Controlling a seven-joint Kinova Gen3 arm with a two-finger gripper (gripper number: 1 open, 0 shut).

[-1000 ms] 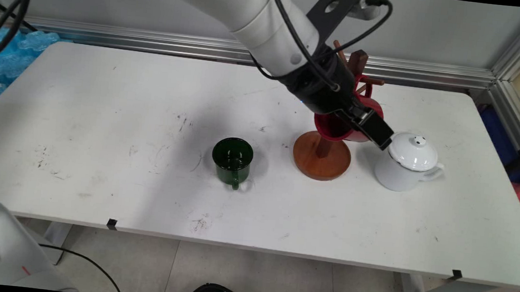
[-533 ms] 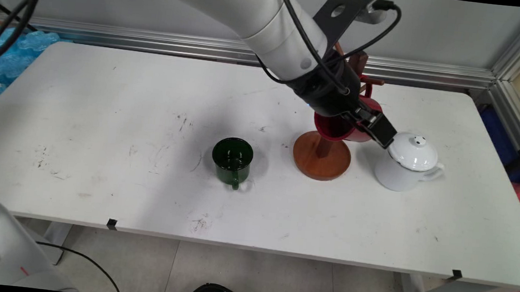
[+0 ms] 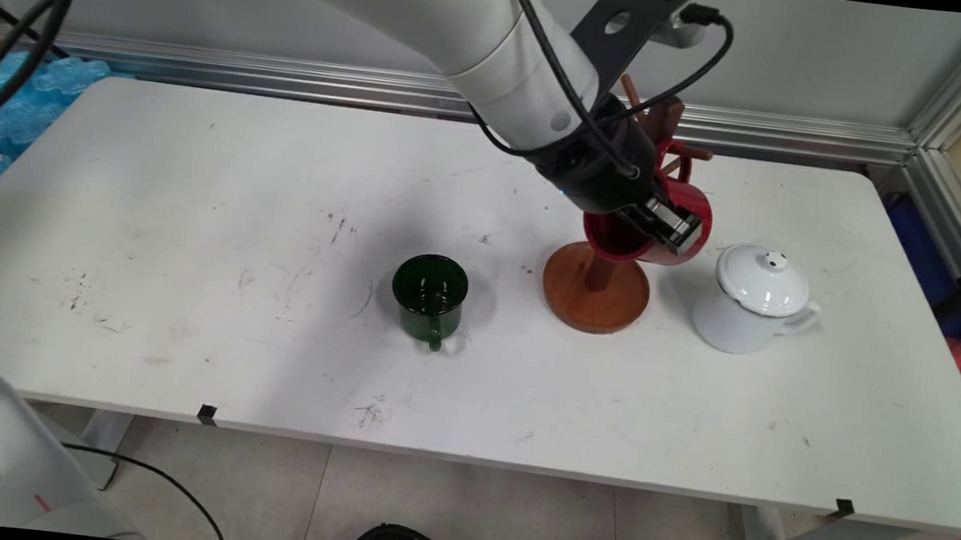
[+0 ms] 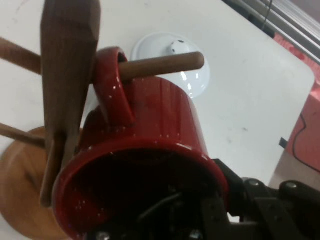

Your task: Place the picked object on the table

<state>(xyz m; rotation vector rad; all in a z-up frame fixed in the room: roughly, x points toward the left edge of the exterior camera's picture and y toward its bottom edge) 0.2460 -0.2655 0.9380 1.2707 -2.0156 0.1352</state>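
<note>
White tabletop (image 3: pixel 188 189), grey wall behind. The jaws (image 3: pixel 670 226) are clamped on the rim of the red mug (image 4: pixel 150 150), whose handle is looped over a peg of the wooden mug tree (image 3: pixel 595 285). White teapot (image 3: pixel 751 300) just right, green mug (image 3: pixel 430 293) off left.

One wooden mug tree (image 3: pixel 595 286) is standing on the white table (image 3: pixel 180 276), serving here as the landmark. Two mugs are showing: one red mug (image 3: pixel 691 204) is hanging by its handle on a peg of the tree, and one green mug (image 3: pixel 430 293) is sitting on the table well to the tree's left. One white lidded pot (image 3: pixel 753 301) is standing just to the tree's right.
</note>
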